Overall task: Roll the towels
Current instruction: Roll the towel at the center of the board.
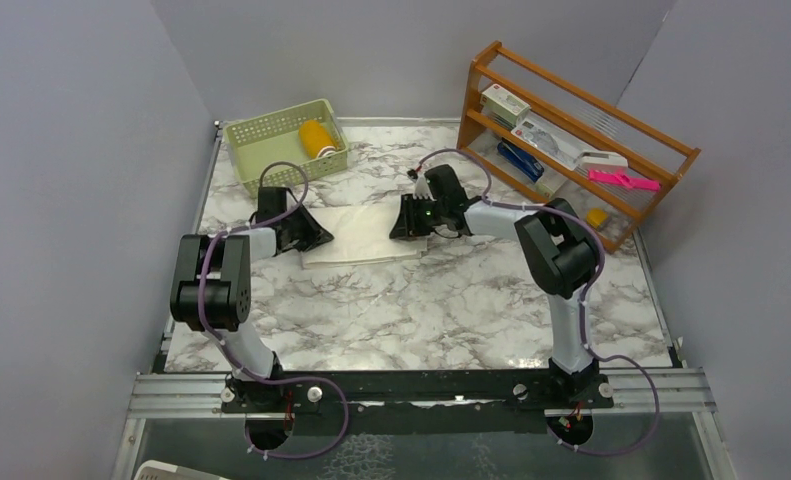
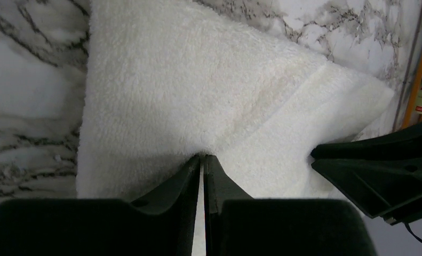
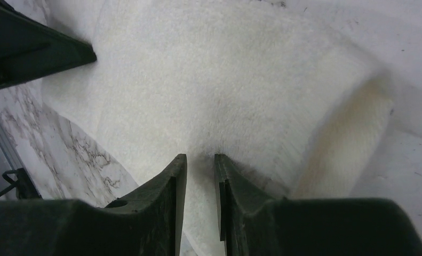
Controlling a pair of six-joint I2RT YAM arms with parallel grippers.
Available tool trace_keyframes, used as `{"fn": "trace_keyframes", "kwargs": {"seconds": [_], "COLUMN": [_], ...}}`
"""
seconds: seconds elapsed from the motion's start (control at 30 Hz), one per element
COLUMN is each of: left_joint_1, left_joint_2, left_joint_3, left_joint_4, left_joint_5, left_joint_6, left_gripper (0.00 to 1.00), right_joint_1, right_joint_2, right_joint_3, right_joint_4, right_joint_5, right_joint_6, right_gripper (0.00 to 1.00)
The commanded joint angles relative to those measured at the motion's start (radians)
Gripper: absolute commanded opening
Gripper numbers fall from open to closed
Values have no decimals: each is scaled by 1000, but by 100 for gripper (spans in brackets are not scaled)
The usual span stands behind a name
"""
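Surface: marble table (image 1: 421, 310).
Cloth: cream-white towel (image 1: 363, 236) lies mid-table.
Left side: left gripper (image 2: 202, 158) pinches its edge.
Right side: right gripper (image 3: 200, 158) is slightly open near the opposite edge.

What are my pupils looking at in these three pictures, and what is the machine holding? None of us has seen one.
It is a robot with two arms bolted to a marble-patterned table. The wide picture is taken from above and behind; the other two come from a camera on each wrist, looking past its dark fingers. A cream-white terry towel lies in the middle. The left gripper pinches one edge and the right gripper is slightly open near the opposite edge. Further back stand a pale green plastic basket holding a mustard-yellow rolled cloth, and a wooden rack of small items.
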Motion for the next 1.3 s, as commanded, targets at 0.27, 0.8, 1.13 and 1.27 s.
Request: {"fn": "trace_keyframes", "kwargs": {"seconds": [0.27, 0.8, 1.13, 1.27], "left_joint_1": [-457, -657, -455, -207], "left_joint_2": [-94, -97, -438, -417], "left_joint_3": [-345, -202, -40, -65], "left_joint_4": [296, 372, -30, -93], "left_joint_5": [-289, -356, -283, -84], "left_joint_6": [-315, -352, -49, 14], "left_gripper": [13, 13, 57, 63], "right_joint_1": [-77, -71, -100, -75], "right_joint_2": [225, 318, -139, -344], "right_joint_3": [322, 719, 436, 97], "right_joint_4": [-318, -511, -249, -30], "right_joint_5": [-25, -113, 41, 121], "right_joint_6": [-277, -388, -390, -402], "right_gripper": [33, 43, 74, 88]}}
